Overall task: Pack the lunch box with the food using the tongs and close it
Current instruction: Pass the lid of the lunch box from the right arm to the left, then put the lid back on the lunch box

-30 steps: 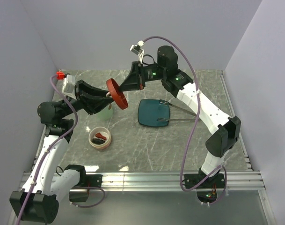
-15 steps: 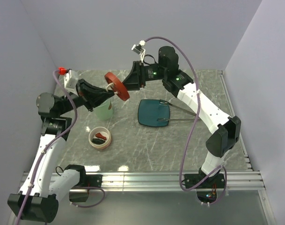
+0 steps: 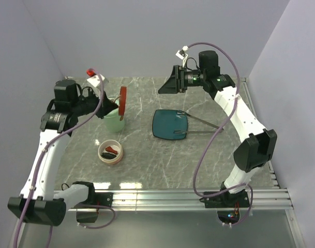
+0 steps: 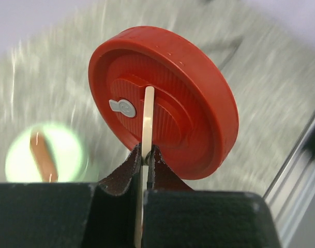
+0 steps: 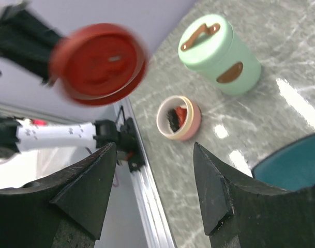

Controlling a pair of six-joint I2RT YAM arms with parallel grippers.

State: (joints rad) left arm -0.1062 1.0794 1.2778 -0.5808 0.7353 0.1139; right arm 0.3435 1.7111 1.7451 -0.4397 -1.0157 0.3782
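Left gripper (image 4: 145,157): clamped tight on the thin cream strap (image 4: 147,116) of the red lid (image 4: 167,103), with nothing else in its grip.
Red lid: held up on edge in the upper left of the overhead view, overlapping the top of the green pot (image 3: 114,122). It is blurred in the right wrist view.
Right gripper (image 3: 165,88): jaws spread wide with nothing between them, raised at upper centre of the overhead frame.
Green pot: upright on the grey marble table (image 3: 162,160), left of centre, with its flat green lid and brown handle in place.
Cream bowl (image 3: 100,153): uncovered, just below the pot in the overhead frame and apart from it. A red-and-dark piece of food (image 3: 111,151) lies inside.
Tongs (image 3: 198,120): lying flat right of centre, their two thin arms reaching over the right edge of the teal plate (image 3: 167,124).
Teal plate: mid-frame, between the two arms.
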